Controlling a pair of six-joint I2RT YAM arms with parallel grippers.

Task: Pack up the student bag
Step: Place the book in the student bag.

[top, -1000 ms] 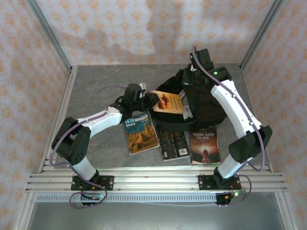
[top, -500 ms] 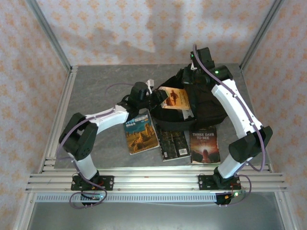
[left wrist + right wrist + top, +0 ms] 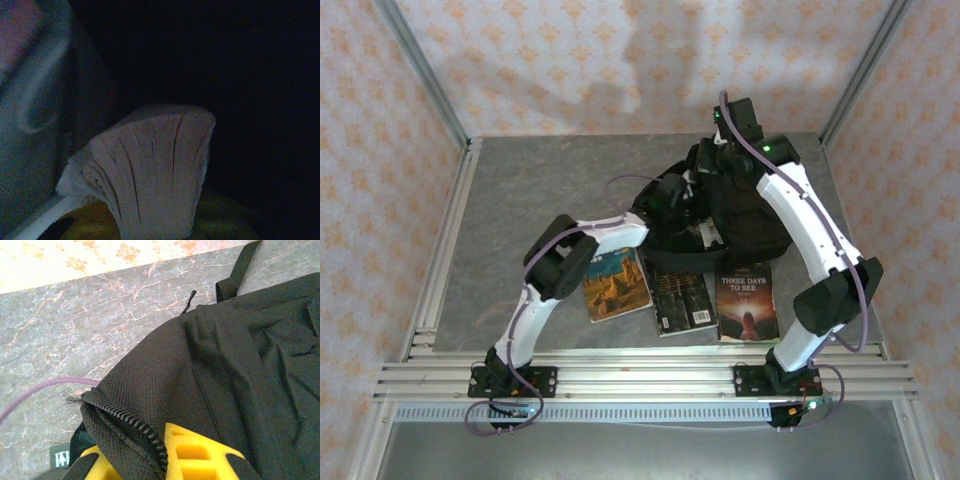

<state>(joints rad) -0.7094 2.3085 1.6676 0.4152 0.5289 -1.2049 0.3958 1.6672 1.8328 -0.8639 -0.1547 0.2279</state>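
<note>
The student bag [image 3: 748, 218], a black fabric backpack, lies at the back right of the table. My right gripper [image 3: 716, 160] is shut on the bag's zipped rim [image 3: 125, 417], one yellow finger [image 3: 200, 455] on each side of the fabric, holding the mouth up. The left arm reaches into that mouth, and its gripper [image 3: 682, 193] is mostly hidden by the black cloth. In the dark left wrist view, my left gripper [image 3: 160, 227] is shut on a book [image 3: 155, 165] whose fanned page edges stand up in front of the camera, inside the bag.
Three books lie side by side in front of the bag: a blue-and-sand one [image 3: 613, 283], a dark one [image 3: 682, 300] and a brown one [image 3: 748, 303]. A purple cable [image 3: 45, 387] crosses the marble tabletop. A bag strap [image 3: 240, 267] trails behind.
The left arm stretched right and forward, carrying the orange-covered book from over the bag's open mouth down into it, where it dropped out of the overhead view. The right gripper kept its hold.
</note>
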